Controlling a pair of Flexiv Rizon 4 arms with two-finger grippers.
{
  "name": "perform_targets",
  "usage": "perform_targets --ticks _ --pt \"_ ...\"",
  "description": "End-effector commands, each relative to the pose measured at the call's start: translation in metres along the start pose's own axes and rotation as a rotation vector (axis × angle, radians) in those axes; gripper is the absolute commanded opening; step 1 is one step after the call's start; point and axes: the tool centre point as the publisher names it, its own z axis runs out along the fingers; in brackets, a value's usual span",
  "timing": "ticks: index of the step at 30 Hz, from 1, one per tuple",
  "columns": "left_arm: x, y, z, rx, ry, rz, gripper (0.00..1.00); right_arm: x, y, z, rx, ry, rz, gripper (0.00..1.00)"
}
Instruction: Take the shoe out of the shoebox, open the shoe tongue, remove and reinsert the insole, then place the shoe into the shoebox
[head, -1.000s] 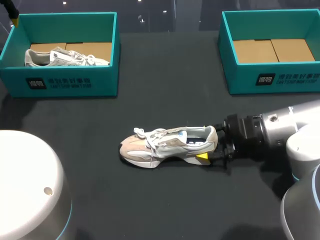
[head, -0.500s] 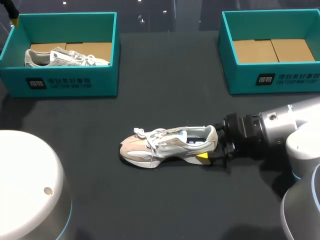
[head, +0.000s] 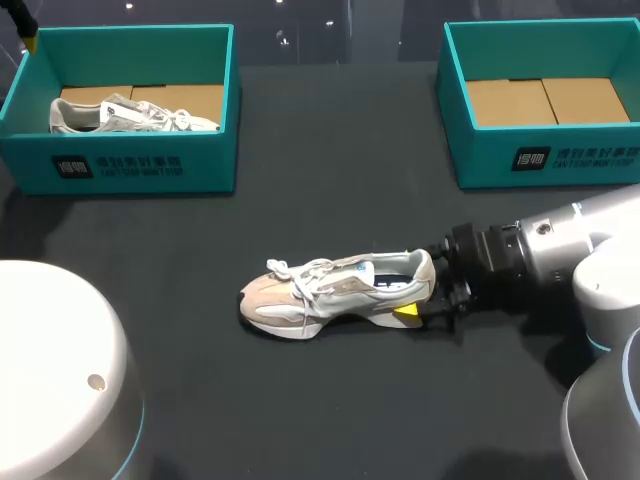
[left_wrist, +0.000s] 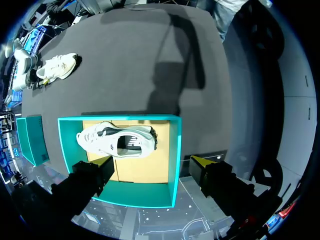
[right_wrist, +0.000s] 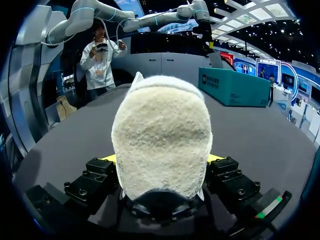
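A beige and white shoe (head: 335, 292) lies on its sole in the middle of the black table, toe pointing left; the left wrist view shows it far off (left_wrist: 57, 67). My right gripper (head: 418, 302) comes in from the right and is shut on the shoe's heel (right_wrist: 160, 135), which fills the gap between its two fingers (right_wrist: 107, 159). High over the left teal shoebox (head: 120, 165) hangs my left gripper (left_wrist: 152, 164), open and empty. Below it, a second shoe (left_wrist: 117, 140) sits on its sole in that shoebox (left_wrist: 172, 150).
An empty teal shoebox (head: 545, 150) with a cardboard floor stands at the back right. My left arm's white base (head: 50, 370) fills the near left corner. Bare black tabletop lies between the boxes and in front of the shoe.
My right arm has shifted very slightly, with the shoe staying in place. The left arm has not moved.
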Motion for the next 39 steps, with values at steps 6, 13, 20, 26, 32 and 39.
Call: perform_targets --ticks 6,13,20,26,32,39 --pt "-0.003 -0.007 -0.001 -0.006 0.012 -0.067 1.00 -0.001 -0.001 0.001 0.005 0.000 0.000 0.00" --pt "-0.033 -0.050 0.006 0.158 0.195 -0.625 1.00 -0.001 -0.001 0.001 0.005 0.000 0.000 0.00" --pt "-0.060 -0.096 0.013 0.195 0.194 -0.929 1.00 -0.001 -0.001 0.001 0.005 0.000 0.000 0.00" --pt "-0.062 -0.098 0.011 0.153 0.185 -0.937 1.00 -0.001 -0.001 0.001 0.005 0.000 0.000 0.00" --pt "-0.062 -0.098 0.011 0.153 0.185 -0.937 1.00 -0.001 -0.001 0.001 0.005 0.000 0.000 0.00" --pt "-0.082 -0.142 -0.002 0.198 0.017 -1.137 1.00 -0.001 -0.001 0.001 0.005 0.000 0.000 0.00"
